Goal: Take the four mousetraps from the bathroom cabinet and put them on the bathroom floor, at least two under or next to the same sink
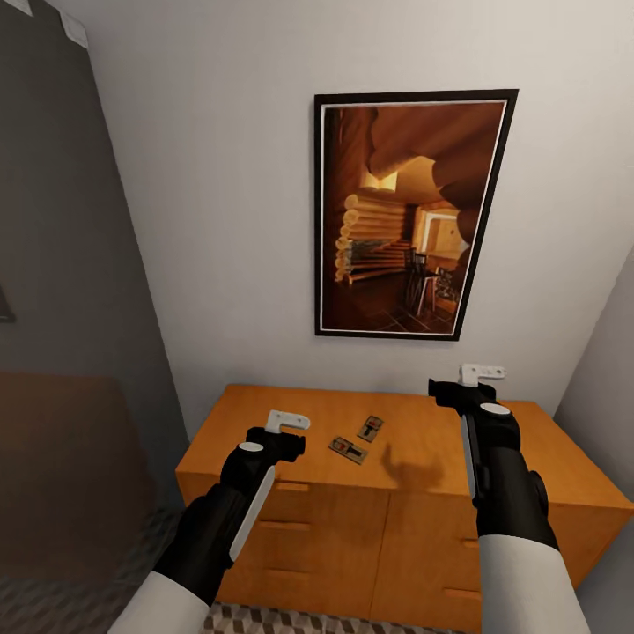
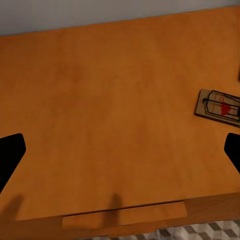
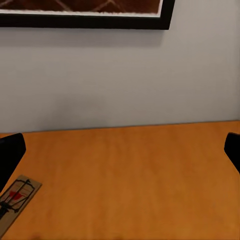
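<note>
Two mousetraps lie on top of the orange-brown cabinet, a nearer one and a farther one. My left gripper hovers open over the cabinet top, just left of the nearer trap. In the left wrist view that mousetrap sits off to one side of the open left gripper. My right gripper hangs open above the cabinet's right half, near the wall and right of the traps. The right wrist view catches one mousetrap at its edge, beside the empty right gripper.
A framed picture of a log cabin hangs on the white wall behind the cabinet. A dark grey wall stands at the left and a pale wall at the right. Cube-patterned floor tiles show below the drawer fronts.
</note>
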{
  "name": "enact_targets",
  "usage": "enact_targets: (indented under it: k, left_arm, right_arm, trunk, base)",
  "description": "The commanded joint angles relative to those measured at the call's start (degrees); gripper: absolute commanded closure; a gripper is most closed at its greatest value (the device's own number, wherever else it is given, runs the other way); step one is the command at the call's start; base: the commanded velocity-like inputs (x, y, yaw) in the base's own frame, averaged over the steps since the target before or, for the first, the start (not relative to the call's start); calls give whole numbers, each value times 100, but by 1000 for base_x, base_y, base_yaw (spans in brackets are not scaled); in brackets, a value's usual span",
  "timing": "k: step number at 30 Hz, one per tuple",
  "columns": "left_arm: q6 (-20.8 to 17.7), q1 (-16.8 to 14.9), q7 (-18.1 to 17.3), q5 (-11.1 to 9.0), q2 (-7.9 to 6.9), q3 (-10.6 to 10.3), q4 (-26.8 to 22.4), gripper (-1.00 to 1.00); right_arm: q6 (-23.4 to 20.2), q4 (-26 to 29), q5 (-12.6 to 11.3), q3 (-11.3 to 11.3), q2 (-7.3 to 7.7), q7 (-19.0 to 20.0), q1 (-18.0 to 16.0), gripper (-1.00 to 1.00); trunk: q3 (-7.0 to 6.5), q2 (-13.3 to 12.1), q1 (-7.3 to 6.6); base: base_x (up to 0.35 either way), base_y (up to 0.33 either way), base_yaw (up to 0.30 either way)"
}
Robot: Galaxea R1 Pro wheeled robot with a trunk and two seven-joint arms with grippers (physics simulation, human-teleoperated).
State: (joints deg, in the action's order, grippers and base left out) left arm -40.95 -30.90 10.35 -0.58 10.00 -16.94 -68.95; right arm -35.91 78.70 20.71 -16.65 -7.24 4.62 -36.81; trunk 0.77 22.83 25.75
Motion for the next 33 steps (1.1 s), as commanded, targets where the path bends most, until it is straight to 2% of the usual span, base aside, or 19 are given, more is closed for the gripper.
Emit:
enact_targets:
  k: [1,14,23,33]
  left_arm:
    - [-27,-4,27,-7,0,-8,-5,-100]
    - [-34,-4,69,12,0,-11,-4,-100]
    - [-35,-4,72,18,0,-11,-2,-100]
    - [-36,-4,73,20,0,-11,-4,-100]
  right_arm:
    - [-22,5,58,-13,-5,50,-4,-100]
    - [-22,-83,65,-6,-5,57,-2,-100]
    - [-22,-135,71,-5,-5,56,-2,-100]
    - [-13,-173,74,-2,-5,57,5,-100]
  trunk:
    - [8,9,3]
    - [8,9,3]
    - [8,9,3]
    - [8,9,3]
  base:
    - [4,-6,0]
    - [7,-7,0]
    - [133,-123,0]
    - [34,-32,0]
